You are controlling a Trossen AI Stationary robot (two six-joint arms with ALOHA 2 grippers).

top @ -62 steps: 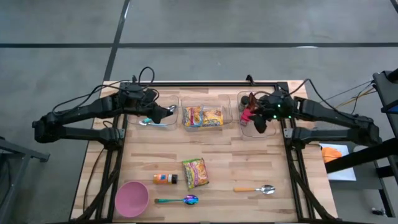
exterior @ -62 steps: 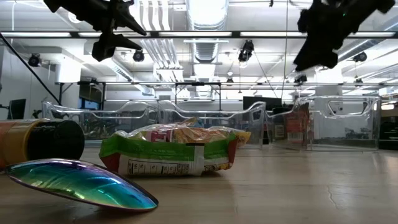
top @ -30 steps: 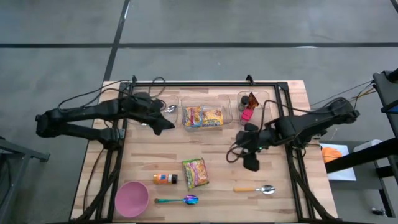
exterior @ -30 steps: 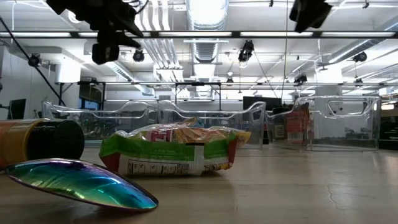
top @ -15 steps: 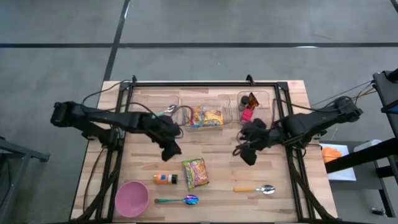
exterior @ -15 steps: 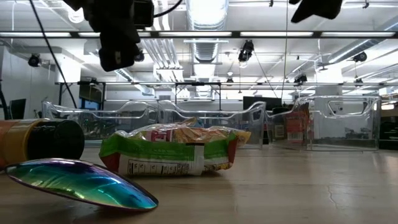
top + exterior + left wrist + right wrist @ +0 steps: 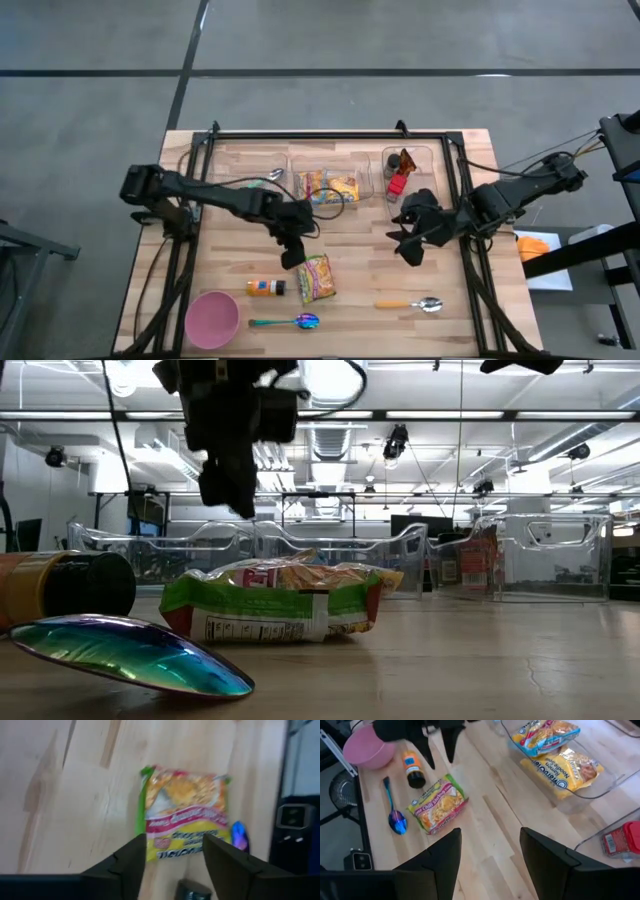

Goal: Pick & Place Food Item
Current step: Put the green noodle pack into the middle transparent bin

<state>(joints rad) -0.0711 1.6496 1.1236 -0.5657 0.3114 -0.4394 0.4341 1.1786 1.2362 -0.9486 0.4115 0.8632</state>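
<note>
Wooden table, left gripper open-fingered above noodle packet.

Green-edged noodle packet flat on table

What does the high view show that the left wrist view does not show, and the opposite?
Only the high view shows the pink bowl, the orange bottle, the wooden-handled spoon, the three clear bins along the far edge, and both arms, with the right gripper over bare wood. Only the left wrist view shows the left gripper from behind its open fingers, the gap between them lined up with the packet's near end. Both show the noodle packet lying flat on the wooden table, and the iridescent spoon.
</note>
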